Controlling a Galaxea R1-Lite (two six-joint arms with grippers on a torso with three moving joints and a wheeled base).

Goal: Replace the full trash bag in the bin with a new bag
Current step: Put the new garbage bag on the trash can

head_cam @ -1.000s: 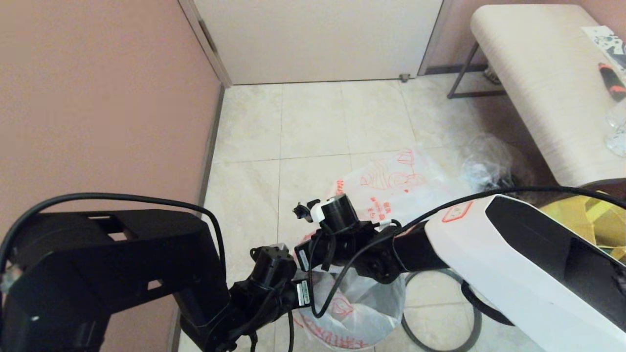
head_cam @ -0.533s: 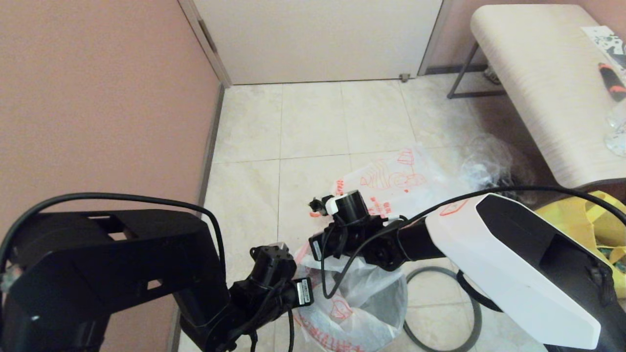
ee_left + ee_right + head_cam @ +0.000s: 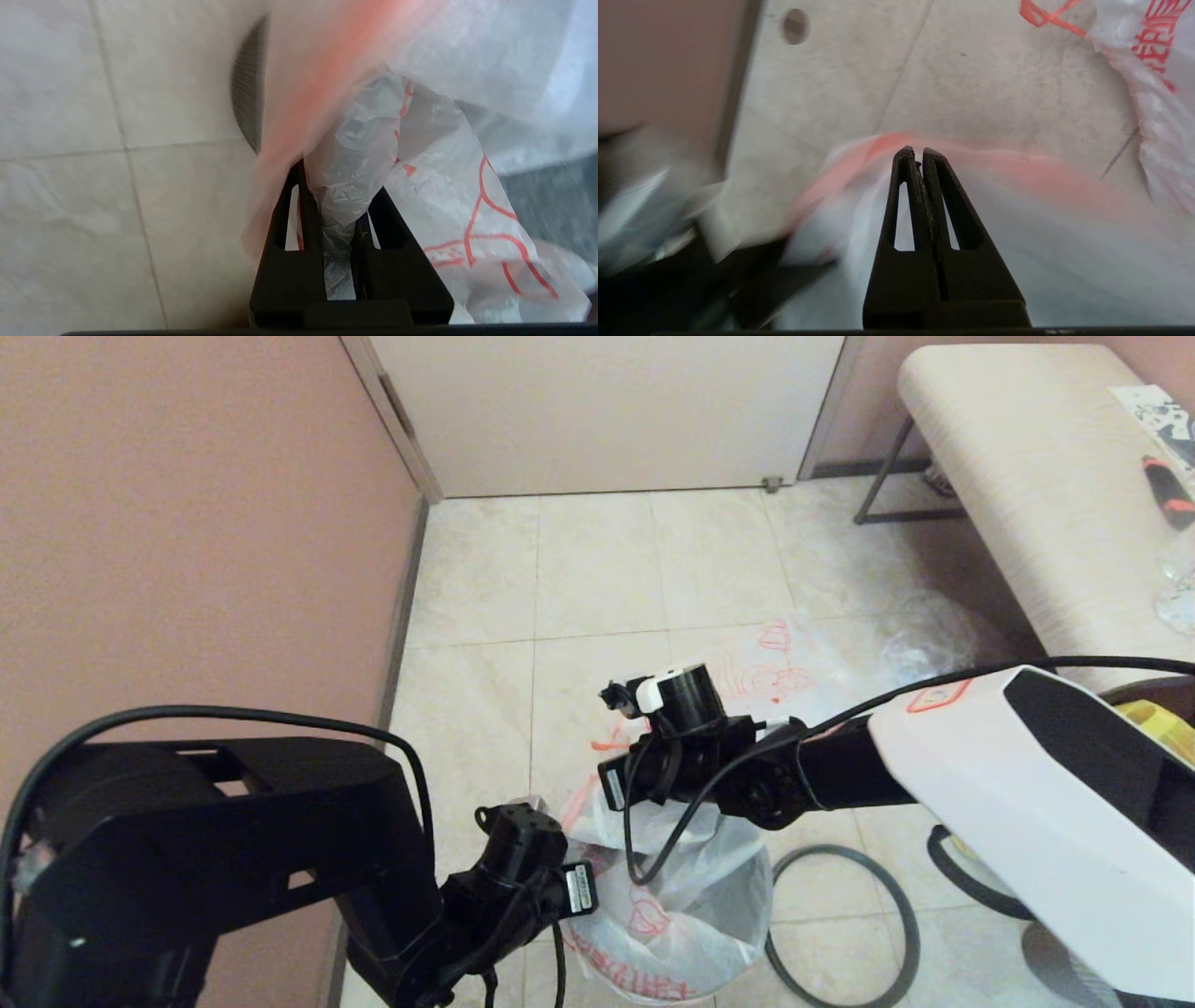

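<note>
The new bag [image 3: 686,910], thin white film with orange-red print, hangs limp over the bin [image 3: 724,896], which shows only as a dark shape through the film. My left gripper [image 3: 338,179] is shut on a bunched fold of the bag's mouth at the bin's left side. My right gripper [image 3: 919,150] is shut at the bag's orange edge, which stretches taut across its tips on the far side. The full trash bag [image 3: 775,672] lies on the tiles beyond the bin; its contents do not show from here. The dark grey rim hoop [image 3: 831,849] lies on the floor right of the bin.
A pink wall [image 3: 187,541] is close on the left. A clear bag [image 3: 929,639] and a yellow tote bag [image 3: 1144,719] sit at the right under a pale bench [image 3: 1036,476]. A closed door [image 3: 607,411] stands at the back.
My right arm has risen and moved away from me and to the right, pulling the bag's far edge taut. The left arm has stayed put, holding its fold.
</note>
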